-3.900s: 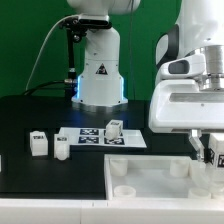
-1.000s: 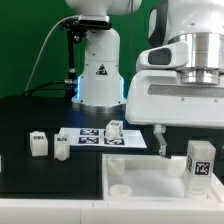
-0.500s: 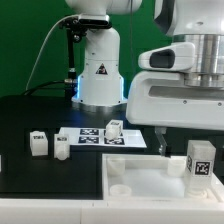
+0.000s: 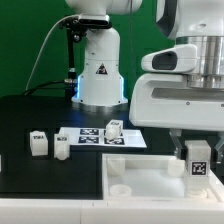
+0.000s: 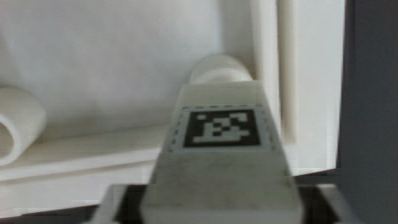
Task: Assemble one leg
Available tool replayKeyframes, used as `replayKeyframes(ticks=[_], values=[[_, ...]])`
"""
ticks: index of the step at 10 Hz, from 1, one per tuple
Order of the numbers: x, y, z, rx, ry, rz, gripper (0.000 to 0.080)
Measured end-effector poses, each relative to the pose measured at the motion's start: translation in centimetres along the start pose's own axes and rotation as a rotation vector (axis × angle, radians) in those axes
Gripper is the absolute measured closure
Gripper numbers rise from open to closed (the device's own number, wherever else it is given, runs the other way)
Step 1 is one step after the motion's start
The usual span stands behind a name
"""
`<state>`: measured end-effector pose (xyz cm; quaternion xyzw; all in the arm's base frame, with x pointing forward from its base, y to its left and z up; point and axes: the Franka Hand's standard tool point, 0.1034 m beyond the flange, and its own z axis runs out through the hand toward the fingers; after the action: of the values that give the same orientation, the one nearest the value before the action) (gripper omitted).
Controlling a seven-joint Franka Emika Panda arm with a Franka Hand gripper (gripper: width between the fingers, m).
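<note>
My gripper [image 4: 198,148] is closing on a white leg [image 4: 198,162] with a black-and-white tag; the leg stands upright over the right near part of the large white panel [image 4: 135,172]. In the wrist view the leg [image 5: 222,140] runs out from between the fingers [image 5: 128,205], and its far end points at a round corner socket [image 5: 222,68] of the panel. I cannot tell whether it touches the socket. Three more legs lie on the table: two at the exterior view's left [image 4: 38,143] [image 4: 61,147] and one on the marker board [image 4: 114,128].
The marker board [image 4: 95,138] lies mid-table in front of the robot base [image 4: 98,75]. The panel's raised rim [image 5: 267,90] runs beside the leg, with another socket [image 5: 15,120] further along. Black table lies around the panel.
The hand has shifted a little toward the exterior view's left and the visible finger now sits close beside the leg. The leg stays over the same corner of the panel.
</note>
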<state>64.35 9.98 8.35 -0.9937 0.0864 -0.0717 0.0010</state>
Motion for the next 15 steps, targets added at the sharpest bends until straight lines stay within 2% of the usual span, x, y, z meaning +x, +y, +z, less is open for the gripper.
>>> replayKeyframes(ticks=[3, 8, 10, 12, 14, 15], values=[[-0.01, -0.01, 0.01, 0.001, 0.000, 0.192, 0.0511], [-0.22, -0.02, 0.28, 0.007, 0.020, 0.827, 0.0511], [-0.55, 0.42, 0.41, 0.054, 0.031, 1.115, 0.0511], [-0.73, 0.50, 0.43, 0.063, 0.020, 1.270, 0.0511], [-0.74, 0.51, 0.45, 0.062, 0.021, 1.228, 0.0511], [-0.78, 0.46, 0.48, 0.061, 0.020, 1.224, 0.0335]])
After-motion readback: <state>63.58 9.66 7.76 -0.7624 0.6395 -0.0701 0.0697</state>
